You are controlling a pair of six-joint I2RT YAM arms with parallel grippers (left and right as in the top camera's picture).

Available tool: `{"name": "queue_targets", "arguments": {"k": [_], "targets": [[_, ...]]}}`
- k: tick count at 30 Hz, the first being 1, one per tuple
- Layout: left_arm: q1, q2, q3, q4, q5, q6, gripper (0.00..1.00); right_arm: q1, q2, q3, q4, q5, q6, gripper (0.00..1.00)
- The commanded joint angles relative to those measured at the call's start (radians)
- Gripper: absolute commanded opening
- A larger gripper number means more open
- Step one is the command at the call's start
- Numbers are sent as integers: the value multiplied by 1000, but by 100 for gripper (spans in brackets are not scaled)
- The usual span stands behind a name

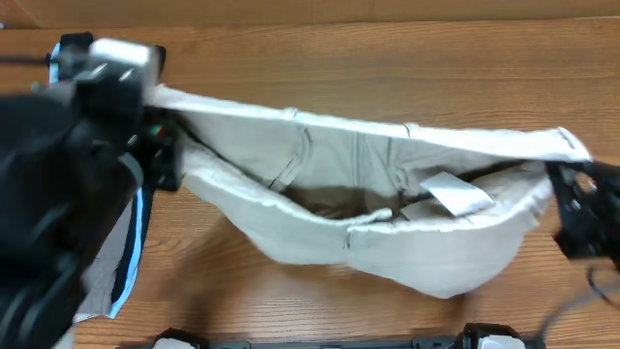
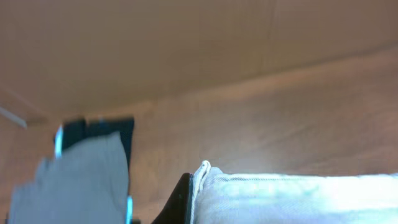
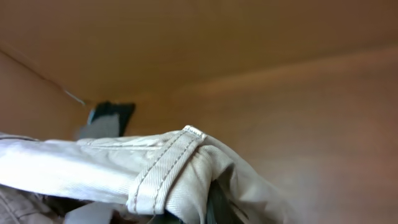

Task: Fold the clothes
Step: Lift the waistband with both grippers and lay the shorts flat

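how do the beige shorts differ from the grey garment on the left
Colour: the beige shorts are pale cream; the grey garment is grey, with black and light-blue cloth at its edge.
Pose: the beige shorts hang stretched between the left gripper and right gripper, both shut on their ends; the grey garment lies on the table, ungripped.
Detail: the beige shorts show seams and a white tag; the grey garment looks plain.
Both are cloth.

Far side free, middle barred

The cream shorts (image 1: 387, 194) are held taut between the left gripper (image 1: 167, 134) and the right gripper (image 1: 570, 182) and bar the whole middle. Behind them a bare strip of the counter (image 1: 387, 48) is free. The grey and light-blue garments (image 1: 121, 262) fill the near left corner, and bare wood shows beside them.
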Motion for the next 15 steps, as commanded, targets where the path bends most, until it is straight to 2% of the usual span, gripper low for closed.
{"name": "queue_targets", "arguments": {"k": [1, 7, 15], "targets": [[51, 106, 11, -10, -264, -85, 4, -43, 56, -92, 9, 237, 35, 4], [56, 350, 11, 105, -263, -77, 4, -43, 278, -181, 113, 246, 1, 4], [69, 701, 11, 410, -263, -76, 4, -42, 636, -188, 388, 216, -18, 4]]}}
